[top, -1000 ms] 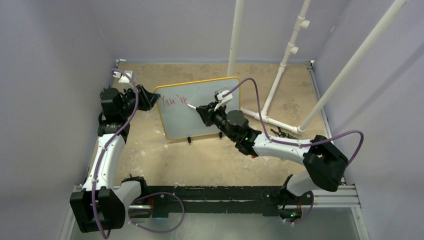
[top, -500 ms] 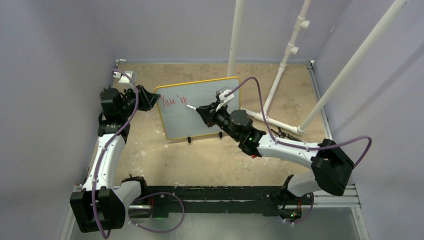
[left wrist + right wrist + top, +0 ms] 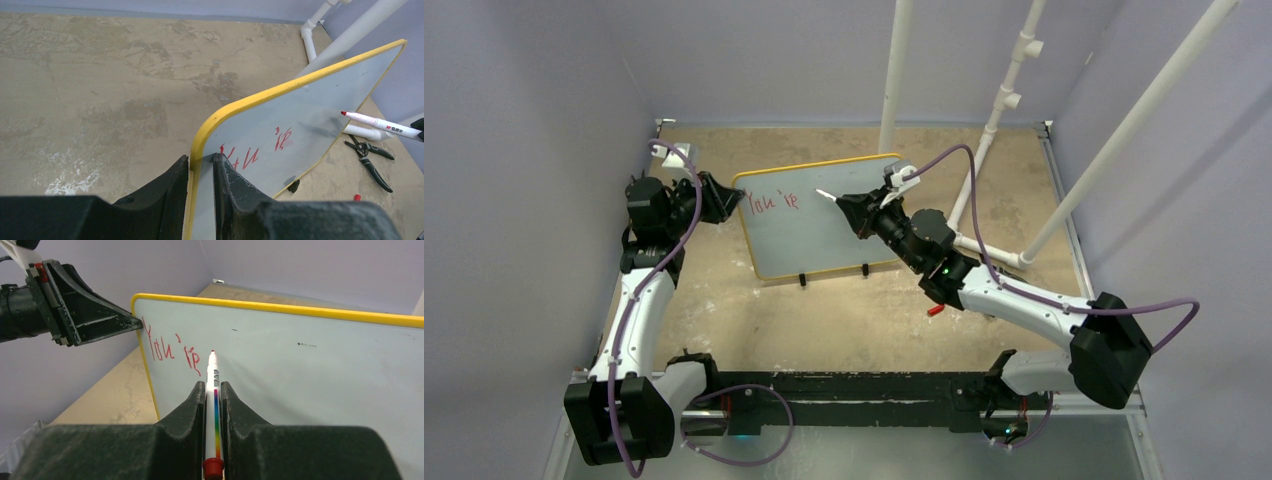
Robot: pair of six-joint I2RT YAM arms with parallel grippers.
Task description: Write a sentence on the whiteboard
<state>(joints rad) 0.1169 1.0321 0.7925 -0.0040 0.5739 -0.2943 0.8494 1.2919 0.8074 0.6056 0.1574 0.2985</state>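
Partly done: only a short red scrawl (image 3: 170, 351), roughly "You're", at the upper left of the whiteboard (image 3: 819, 240); most of a sentence left to write. Propped upright mid-worktop (image 3: 754, 310) on small black feet, with a glossy white face, thin yellow frame and rounded corners. Left fingers (image 3: 221, 169) clamped on the board's left edge. Right fingers (image 3: 229, 396) closed around a slim white marker (image 3: 212, 371) with a rainbow stripe, red tip just right of the writing, contact unclear. Loose red cap (image 3: 935, 309) on the mottled tan surface.
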